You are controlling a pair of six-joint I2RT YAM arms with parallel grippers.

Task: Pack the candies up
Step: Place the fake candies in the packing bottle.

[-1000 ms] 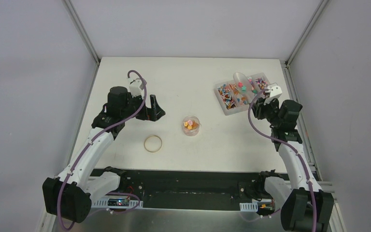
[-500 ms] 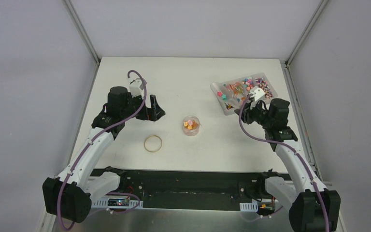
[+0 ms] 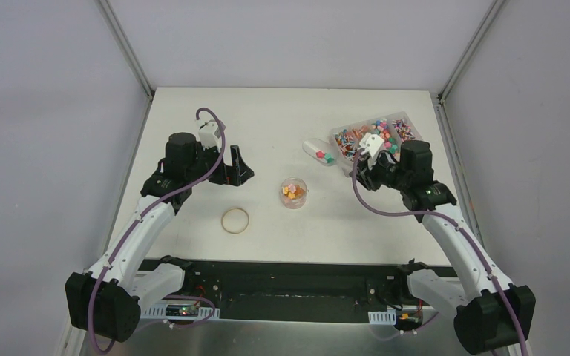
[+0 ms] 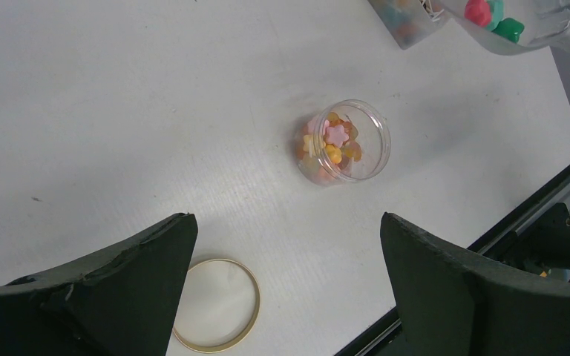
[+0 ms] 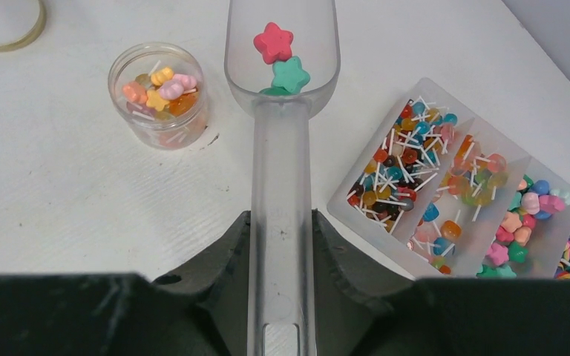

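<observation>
Two of the tiny multicoloured candies, a red-pink star (image 5: 274,42) and a green star (image 5: 290,74), lie in the bowl of a clear plastic scoop (image 5: 280,163). The right tool (image 5: 280,237) has its black fingers pressed together on the scoop's long handle. The bowl reaches straight out ahead of them, so these two sweets sit well beyond the fingertips. In the top view the scoop points from the right tool toward the middle of the white desk (image 3: 282,119), its bowl just left of the tray. Whether the bowl touches the desk, I cannot tell.

More candies (image 5: 159,85), pink, orange and yellow, part-fill a small round clear plastic jar (image 5: 159,135). It stands upright on the desk, to the left of the scoop's bowl in the right wrist view and apart from it. The largest share fills a clear compartmented plastic tray (image 5: 375,236), to the right of the handle and beside the right tool.

The left tool (image 4: 286,220) is spread wide and grips nothing. It is well apart from the jar, which shows between its fingers in its own wrist view. A tan rubber ring (image 4: 257,305) lies flat on the desk near that tool.
</observation>
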